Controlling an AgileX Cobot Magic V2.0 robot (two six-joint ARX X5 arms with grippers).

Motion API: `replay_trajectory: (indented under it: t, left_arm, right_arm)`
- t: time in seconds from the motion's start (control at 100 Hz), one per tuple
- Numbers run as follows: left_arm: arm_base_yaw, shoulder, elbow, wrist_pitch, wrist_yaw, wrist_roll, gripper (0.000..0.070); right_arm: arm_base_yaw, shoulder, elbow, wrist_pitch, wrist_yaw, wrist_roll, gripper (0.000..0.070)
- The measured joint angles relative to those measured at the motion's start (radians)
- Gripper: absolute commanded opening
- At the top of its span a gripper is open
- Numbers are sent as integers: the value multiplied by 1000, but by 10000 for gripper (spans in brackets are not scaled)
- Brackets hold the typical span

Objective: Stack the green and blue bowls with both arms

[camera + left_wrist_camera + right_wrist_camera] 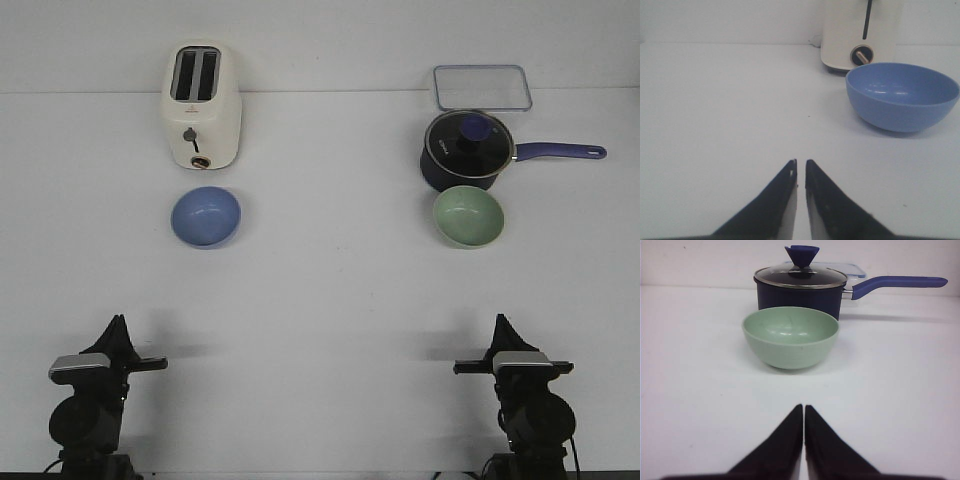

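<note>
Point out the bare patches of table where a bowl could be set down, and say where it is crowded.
Free: the wide middle strip between the blue bowl and the green bowl, and the band between both bowls and the left gripper and right gripper. Crowded: toaster behind blue; saucepan and clear lid behind green.

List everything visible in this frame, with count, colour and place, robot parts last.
blue bowl: one, periwinkle blue, table left, in front of the toaster
green bowl: one, pale mint green, table right, in front of the saucepan
toaster: one, cream, far left
saucepan: one, dark blue, glass lid on, handle pointing right, far right
container: one, clear, rectangular, behind the saucepan
table: one, white
left gripper: one, black, near edge left, shut, holding nothing
right gripper: one, black, near edge right, shut, holding nothing
</note>
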Motion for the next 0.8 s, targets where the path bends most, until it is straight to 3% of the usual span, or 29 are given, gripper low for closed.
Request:
replay_trajectory:
  t: [0.8]
  left_arm:
    - [0,0,0,0,0,0,15]
  right_arm:
    - [0,0,0,3,-8,4,7]
